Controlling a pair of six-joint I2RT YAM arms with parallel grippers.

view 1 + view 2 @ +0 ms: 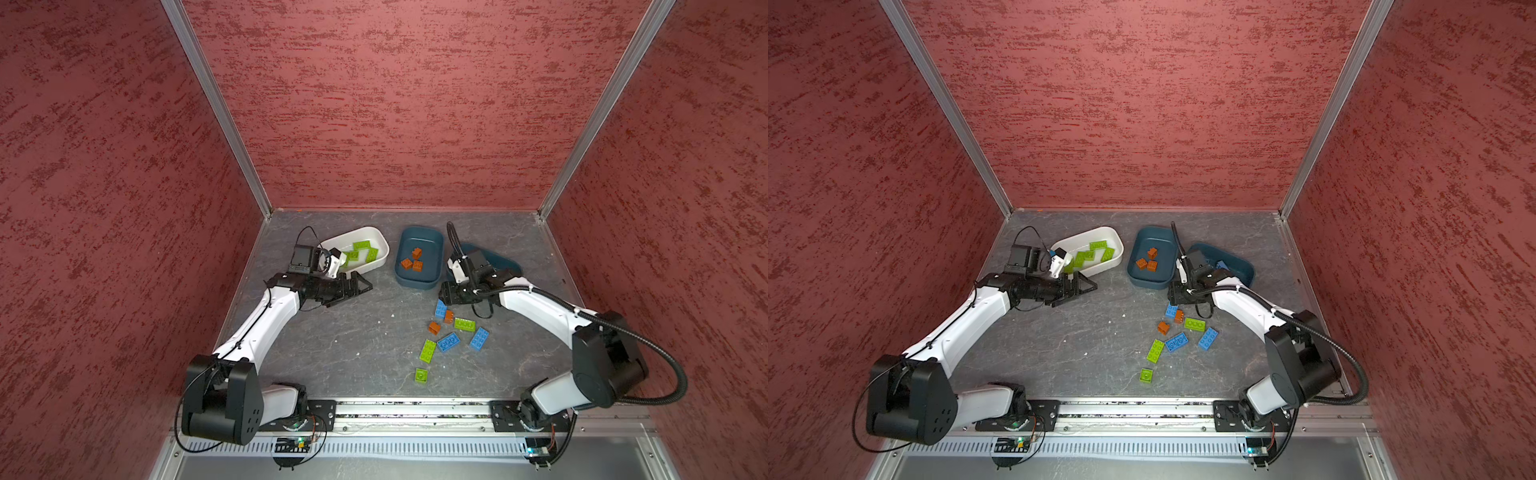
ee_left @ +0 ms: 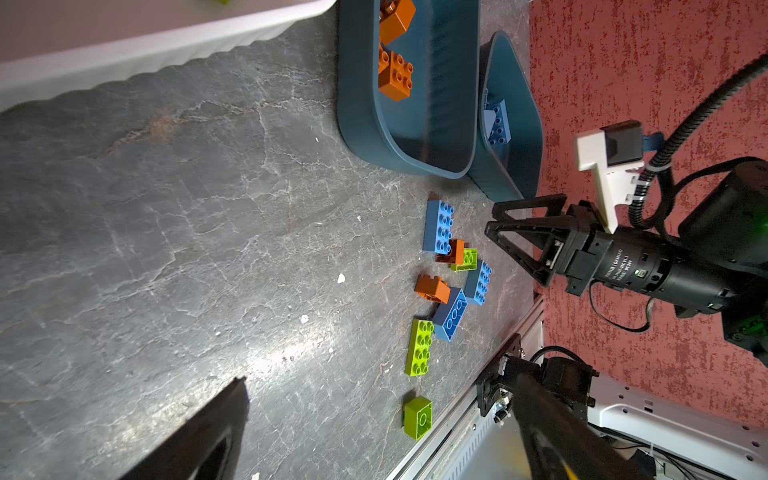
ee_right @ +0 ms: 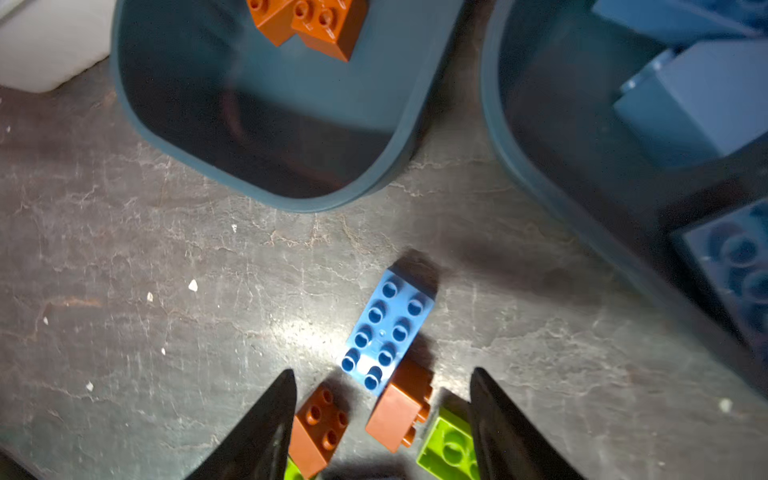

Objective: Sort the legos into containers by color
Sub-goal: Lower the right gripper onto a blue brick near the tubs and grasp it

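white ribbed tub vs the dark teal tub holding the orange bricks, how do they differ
Colour: the white ribbed plastic tub is pale, the middle dark teal plastic tub is dark.
Walls: the white tub's are ribbed, the teal tub's are smooth.
Contents: the white tub holds lime green studded bricks, the teal tub holds three orange-brown studded bricks.
Both are shallow, open-topped rounded rectangles standing on the grey table.

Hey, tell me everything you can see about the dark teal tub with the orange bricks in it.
The teal tub is a shallow rounded rectangle of smooth plastic with a thin rim. It sits upright on the grey table, between the white tub and the other teal tub, clear of the white one. Three orange-brown bricks lie inside; the end nearest the robot is bare.
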